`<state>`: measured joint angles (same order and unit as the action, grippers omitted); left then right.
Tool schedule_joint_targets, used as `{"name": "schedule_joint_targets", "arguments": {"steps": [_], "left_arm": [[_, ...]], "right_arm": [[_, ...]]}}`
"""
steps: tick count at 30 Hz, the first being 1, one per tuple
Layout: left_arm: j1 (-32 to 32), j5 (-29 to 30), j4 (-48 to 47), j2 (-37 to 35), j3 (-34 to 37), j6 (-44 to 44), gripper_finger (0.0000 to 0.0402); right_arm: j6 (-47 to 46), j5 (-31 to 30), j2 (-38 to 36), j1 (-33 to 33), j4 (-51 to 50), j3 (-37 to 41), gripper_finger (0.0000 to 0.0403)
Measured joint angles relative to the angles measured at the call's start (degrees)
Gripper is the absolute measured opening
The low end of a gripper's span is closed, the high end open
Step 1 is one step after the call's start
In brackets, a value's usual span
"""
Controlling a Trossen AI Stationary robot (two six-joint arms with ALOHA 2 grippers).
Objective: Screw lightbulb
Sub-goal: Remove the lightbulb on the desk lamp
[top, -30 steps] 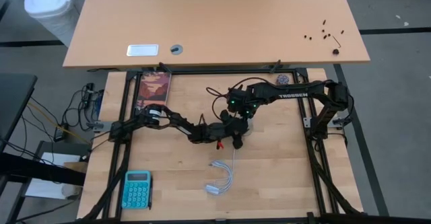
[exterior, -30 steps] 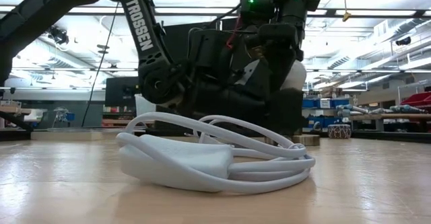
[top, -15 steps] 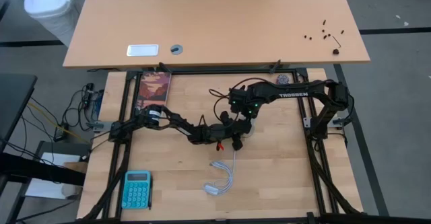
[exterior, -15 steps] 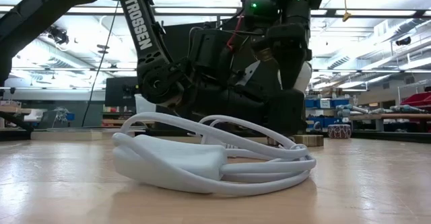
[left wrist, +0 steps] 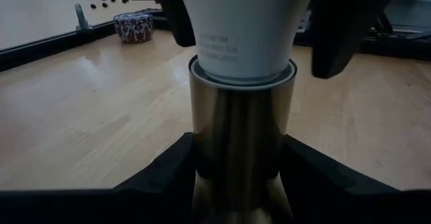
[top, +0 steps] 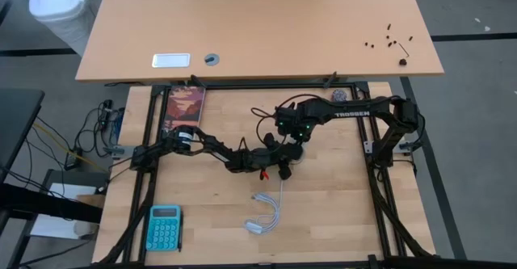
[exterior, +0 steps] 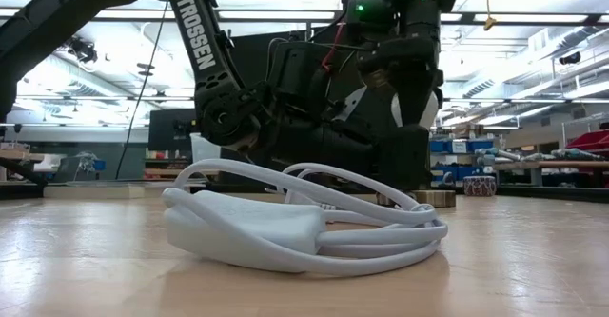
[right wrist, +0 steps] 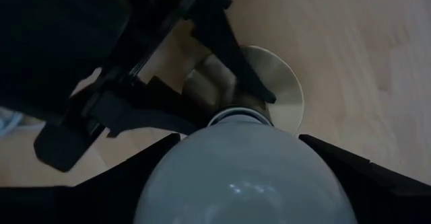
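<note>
Right gripper is seen pointing down over mid-table, fingers clamped on either side of the lightbulb, whose white glass is gripped from above. Directly under that gripper, the bulb's neck is seated in the top of the brass-coloured socket, which stands upright on its round metallic base disc; in the left wrist view the bulb is seen meeting the socket rim. Left gripper is brought in low from the side, just below the right gripper, its fingers closed against both sides of the socket barrel. In the low view the bulb shows only as a white sliver beside the dark right fingers. Nearer the front edge, away from both grippers, a coiled white cord with a flat white block is laid on the wooden table; it is also seen from above. Well off toward the left arm's front corner a teal calculator is lying flat. Behind the grippers, near the back rail, a small patterned round tin is resting on the tabletop, with a book at the left rear.
</note>
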<state>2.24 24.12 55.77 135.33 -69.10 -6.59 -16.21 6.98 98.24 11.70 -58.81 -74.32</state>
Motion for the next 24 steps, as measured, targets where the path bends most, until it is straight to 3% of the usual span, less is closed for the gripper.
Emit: {"name": "schedule_joint_targets", "arguments": {"steps": [4, 10, 16, 24], "left_arm": [[0.02, -0.02, -0.02, -0.01, 0.00, -0.01, 0.0189], [0.07, -0.02, -0.02, -0.02, 0.00, -0.26, 0.0189], [0.09, -0.02, 0.00, -0.02, 0.00, -0.28, 0.0189], [0.09, -0.71, -0.07, -0.02, 0.00, -0.04, 0.0189]], "right_arm": [[3.68, 0.86, 0.00, 0.13, 0.02, 0.00, 0.0300], [5.85, 2.61, 0.00, 1.07, 0.04, 0.00, 0.0248], [9.45, 3.23, 0.00, 1.23, 0.02, 0.00, 0.0248], [29.71, 3.63, 0.01, 0.89, 0.34, 0.04, 0.0264]]}}
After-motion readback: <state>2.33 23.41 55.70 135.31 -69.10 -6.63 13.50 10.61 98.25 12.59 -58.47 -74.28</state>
